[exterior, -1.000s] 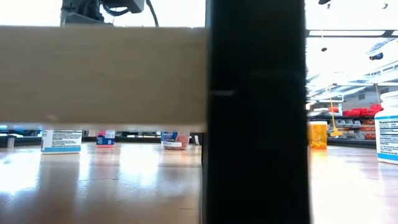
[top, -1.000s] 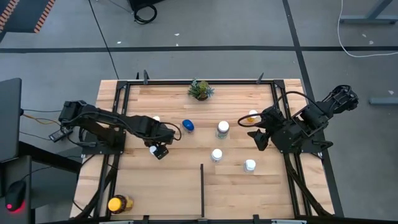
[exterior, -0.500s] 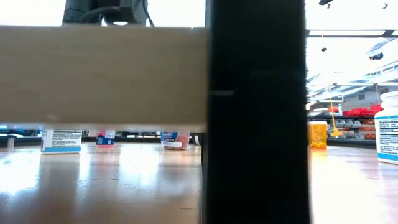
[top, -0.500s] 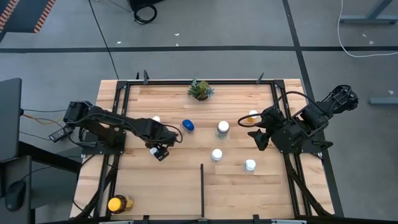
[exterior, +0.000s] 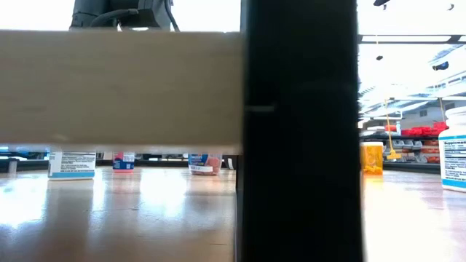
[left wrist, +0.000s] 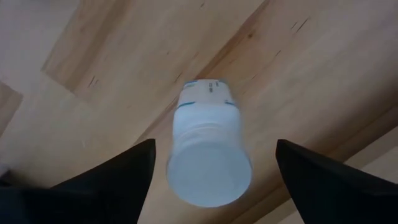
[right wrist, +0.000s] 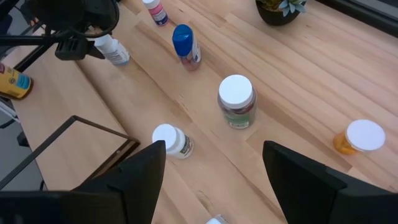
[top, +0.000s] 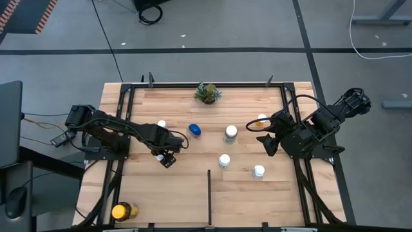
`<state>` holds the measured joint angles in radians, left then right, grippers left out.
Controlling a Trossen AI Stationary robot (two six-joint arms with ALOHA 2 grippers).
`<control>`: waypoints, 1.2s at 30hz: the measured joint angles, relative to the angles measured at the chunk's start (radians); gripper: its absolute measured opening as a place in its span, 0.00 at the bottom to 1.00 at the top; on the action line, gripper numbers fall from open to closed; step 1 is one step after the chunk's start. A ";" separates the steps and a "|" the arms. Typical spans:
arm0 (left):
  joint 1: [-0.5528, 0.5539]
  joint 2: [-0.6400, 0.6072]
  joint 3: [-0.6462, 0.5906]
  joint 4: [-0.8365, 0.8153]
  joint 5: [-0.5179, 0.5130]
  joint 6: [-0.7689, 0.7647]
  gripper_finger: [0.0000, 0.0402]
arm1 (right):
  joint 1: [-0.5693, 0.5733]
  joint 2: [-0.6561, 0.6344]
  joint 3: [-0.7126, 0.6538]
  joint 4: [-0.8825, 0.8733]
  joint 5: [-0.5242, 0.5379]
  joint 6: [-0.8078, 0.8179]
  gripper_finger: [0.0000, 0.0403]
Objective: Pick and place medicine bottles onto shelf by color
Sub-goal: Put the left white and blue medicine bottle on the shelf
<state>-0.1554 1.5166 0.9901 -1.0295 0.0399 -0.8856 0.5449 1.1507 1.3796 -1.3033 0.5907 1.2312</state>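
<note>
I see the shelf (top: 193,187) as pale honey planks with darker grain streaks, framed by thin black rails (top: 209,196). At twelve o'clock the potted plant (top: 206,93) is grey-green in a dark pot. Near centre, one bottle has a bright blue cap (top: 194,130); toward three o'clock an orange bottle (top: 261,120) wears a white cap. At seven o'clock the amber bottle (top: 123,211) has a yellow lid. My left gripper (left wrist: 208,171), black-fingered, frames a white bottle (left wrist: 208,158) with a teal-edged label. A pinkish bottle (right wrist: 155,10) has a white cap. My right gripper (right wrist: 211,168) is black too.
</note>
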 joint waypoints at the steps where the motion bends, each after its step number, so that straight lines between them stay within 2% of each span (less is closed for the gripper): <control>1: 0.000 0.000 0.000 -0.002 0.001 -0.001 0.81 | 0.000 0.000 0.000 0.000 0.000 -0.002 0.69; 6: 0.000 0.000 0.000 -0.001 0.000 -0.001 0.69 | 0.000 0.000 0.000 0.000 0.000 -0.027 0.69; 13: 0.000 0.001 0.001 -0.002 0.000 0.004 0.44 | 0.000 0.000 0.000 -0.011 0.000 -0.088 0.69; 18: 0.000 0.000 0.001 -0.003 0.000 0.014 0.44 | 0.000 0.000 0.000 -0.013 0.000 -0.118 0.69; 22: -0.010 -0.016 0.025 -0.077 0.060 0.033 0.44 | 0.000 0.000 0.000 -0.013 0.000 -0.126 0.69; 27: -0.073 -0.041 0.116 -0.219 0.004 0.035 0.45 | 0.000 -0.002 0.000 -0.010 0.021 -0.137 0.69; 36: -0.275 -0.052 0.279 -0.240 0.004 0.040 0.44 | 0.001 -0.002 0.000 -0.007 0.014 -0.134 0.69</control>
<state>-0.4303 1.4651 1.2691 -1.2694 0.0441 -0.8455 0.5457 1.1484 1.3796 -1.3102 0.6044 1.0968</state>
